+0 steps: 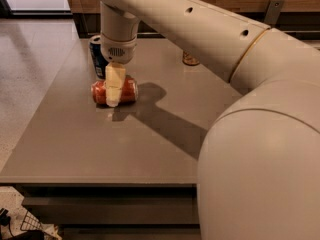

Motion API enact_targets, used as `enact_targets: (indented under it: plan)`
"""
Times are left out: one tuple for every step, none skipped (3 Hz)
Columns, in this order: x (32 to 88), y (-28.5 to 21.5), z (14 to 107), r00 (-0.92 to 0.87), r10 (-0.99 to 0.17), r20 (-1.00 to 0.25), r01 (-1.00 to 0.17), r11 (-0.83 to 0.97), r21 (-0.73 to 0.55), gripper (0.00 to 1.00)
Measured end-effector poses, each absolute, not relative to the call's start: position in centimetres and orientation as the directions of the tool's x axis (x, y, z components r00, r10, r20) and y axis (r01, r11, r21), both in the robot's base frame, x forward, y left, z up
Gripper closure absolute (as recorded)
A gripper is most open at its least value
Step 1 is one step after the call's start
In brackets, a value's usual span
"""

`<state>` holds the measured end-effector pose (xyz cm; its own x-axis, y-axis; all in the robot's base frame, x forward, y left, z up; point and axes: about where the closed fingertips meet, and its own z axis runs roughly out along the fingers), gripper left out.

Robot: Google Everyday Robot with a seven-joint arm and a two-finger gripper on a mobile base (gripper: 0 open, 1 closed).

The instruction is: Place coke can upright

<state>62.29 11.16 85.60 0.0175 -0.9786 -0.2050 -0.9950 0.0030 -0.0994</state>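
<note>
One coke can point(129, 89) lies on its side on the worktop point(75, 144), with a blue can point(96, 59) just behind it. My gripper point(113, 100) is down over the coke can; I cannot tell whether it grips.

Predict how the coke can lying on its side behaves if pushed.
Likely rolls: the coke can lies on its round side on the smooth table. Probably slick, given its smooth curved wall. The gripper sits over its middle, so a centred grasp may stop it pivoting.
</note>
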Motion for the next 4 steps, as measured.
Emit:
enact_targets:
  plan:
    - [61.7,10.63,83.93,-0.01,-0.984,-0.176,-0.997,0.023,-0.068,0.0]
    - [61.41,11.11,84.07,0.002,-0.986,-0.167,-0.997,0.011,-0.076,0.0]
    - [61.17,11.41,83.49,0.013,-0.989,-0.144,-0.998,-0.003,-0.07,0.26]
    - [61.25,11.52,83.35,0.013,-0.989,-0.147,-0.997,-0.003,-0.071,0.5]
